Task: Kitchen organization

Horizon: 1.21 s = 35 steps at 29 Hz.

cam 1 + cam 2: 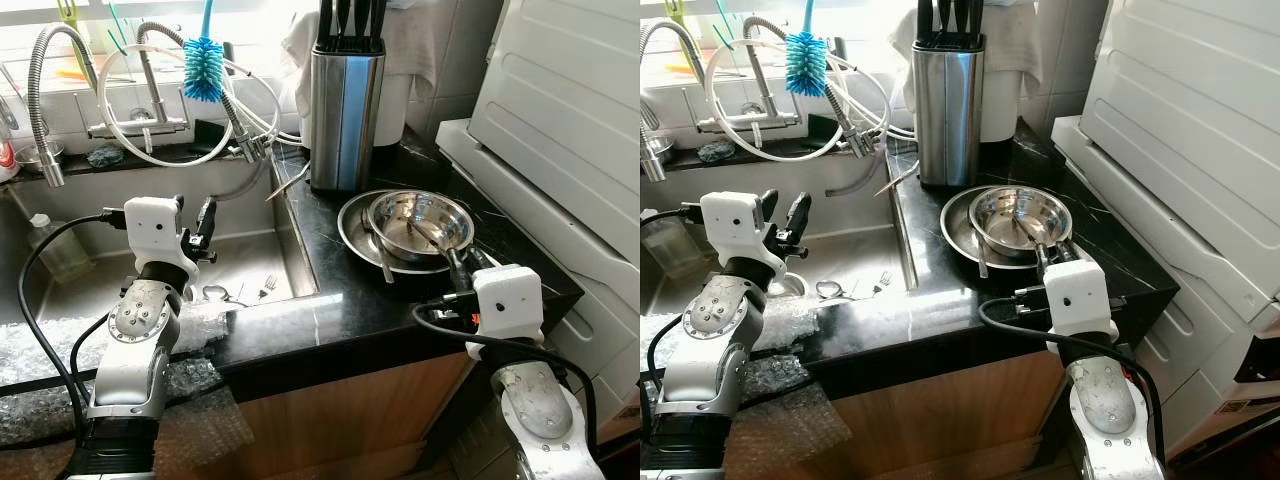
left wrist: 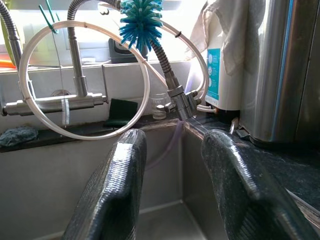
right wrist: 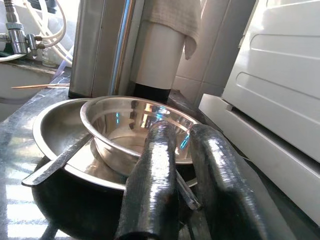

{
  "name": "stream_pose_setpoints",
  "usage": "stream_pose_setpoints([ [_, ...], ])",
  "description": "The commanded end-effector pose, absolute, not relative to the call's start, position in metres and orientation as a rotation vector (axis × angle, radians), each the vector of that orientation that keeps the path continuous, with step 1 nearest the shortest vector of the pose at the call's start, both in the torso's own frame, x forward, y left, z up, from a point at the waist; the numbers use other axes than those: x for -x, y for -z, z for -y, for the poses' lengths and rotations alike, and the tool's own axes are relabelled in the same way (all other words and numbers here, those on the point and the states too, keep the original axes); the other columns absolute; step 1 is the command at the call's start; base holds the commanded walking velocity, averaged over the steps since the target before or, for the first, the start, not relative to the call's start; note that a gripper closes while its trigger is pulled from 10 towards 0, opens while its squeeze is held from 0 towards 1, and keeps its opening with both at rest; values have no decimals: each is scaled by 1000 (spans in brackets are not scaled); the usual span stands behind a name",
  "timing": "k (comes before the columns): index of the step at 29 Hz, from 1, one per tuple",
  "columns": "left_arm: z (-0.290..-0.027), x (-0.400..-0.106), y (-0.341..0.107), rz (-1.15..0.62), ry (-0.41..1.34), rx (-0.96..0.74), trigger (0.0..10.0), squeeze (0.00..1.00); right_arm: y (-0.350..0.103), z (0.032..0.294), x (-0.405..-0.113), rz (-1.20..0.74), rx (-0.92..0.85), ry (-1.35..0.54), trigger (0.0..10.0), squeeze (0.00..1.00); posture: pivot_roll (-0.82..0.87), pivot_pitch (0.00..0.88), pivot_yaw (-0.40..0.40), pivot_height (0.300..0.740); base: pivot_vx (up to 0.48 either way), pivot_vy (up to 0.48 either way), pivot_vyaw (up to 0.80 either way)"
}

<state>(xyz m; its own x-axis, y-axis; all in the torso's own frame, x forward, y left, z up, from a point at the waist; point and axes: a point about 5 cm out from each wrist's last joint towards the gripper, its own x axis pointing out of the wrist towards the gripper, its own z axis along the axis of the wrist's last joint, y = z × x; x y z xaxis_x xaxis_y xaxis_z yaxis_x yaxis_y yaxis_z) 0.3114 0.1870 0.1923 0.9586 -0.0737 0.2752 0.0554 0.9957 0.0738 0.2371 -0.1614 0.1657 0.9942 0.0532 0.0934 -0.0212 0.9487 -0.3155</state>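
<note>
Small shiny steel bowl (image 1: 420, 222) sits nested in a wider shallow steel dish (image 1: 357, 238), both on the black stone counter (image 1: 330, 300), near its front edge and toward the right end. A long steel utensil (image 1: 378, 250) lies across the dish's left side, handle pointing to the front edge. Right gripper (image 3: 186, 165) is low at the near rim of the stack, fingers narrowly parted, tips at or just short of the bowl's wall; whether they touch, cannot tell. Nothing held. Behind the bowls, at the counter's back edge, stands a tall brushed-steel knife block (image 1: 345, 110) with black handles. Left of the counter, the steel sink basin (image 1: 240, 255) holds a fork and some loose cutlery (image 1: 235, 292) on its floor. Left gripper (image 2: 172, 180) hovers over the basin, fingers moderately apart, empty, pointing at the back ledge where a spring-neck steel tap (image 1: 45, 110) and a blue bottle brush (image 1: 203, 68) stand. Judgement: organising looks barely begun; bowls still stacked on the counter, cutlery still in the sink, neither arm carrying anything.
</note>
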Motion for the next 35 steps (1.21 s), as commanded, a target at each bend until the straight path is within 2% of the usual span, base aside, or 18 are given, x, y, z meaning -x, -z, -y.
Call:
stream_pose_setpoints([
  [1, -187, -312, -197, 294, 69, -72, 10000, 0, -166, 163, -239, 92, 317, -32, 0, 0, -164, 1, -9, 740, 0, 0, 0],
  [5, -187, -313, -198, 297, 68, -74, 10000, 0, -167, 163, -239, 99, 314, -29, 0, 0, -165, 0, -8, 740, 0, 0, 0],
  [6, -187, -313, -198, 299, 68, -74, 10000, 0, -169, 163, -239, 111, 311, -29, 9490, 0, -165, 1, -7, 740, 0, 0, 0],
  [7, -187, -313, -198, 300, 68, -74, 10000, 0, -171, 162, -240, 123, 307, -32, 10000, 0, -165, 0, -7, 740, 0, 0, 0],
  [19, -187, -313, -199, 304, 67, -75, 10000, 0, -175, 161, -241, 142, 307, -26, 10000, 0, -164, 0, -8, 740, 0, 0, 0],
  [28, -190, -314, -202, 314, 54, -79, 10000, 0, -196, 152, -244, 254, 255, -59, 10000, 0, -165, 0, -12, 740, 0, 0, 0],
  [35, -188, -314, -203, 321, 53, -70, 10000, 0, -229, 130, -244, 393, 77, -174, 10000, 0, -170, 0, -16, 740, 0, 0, 0],
])
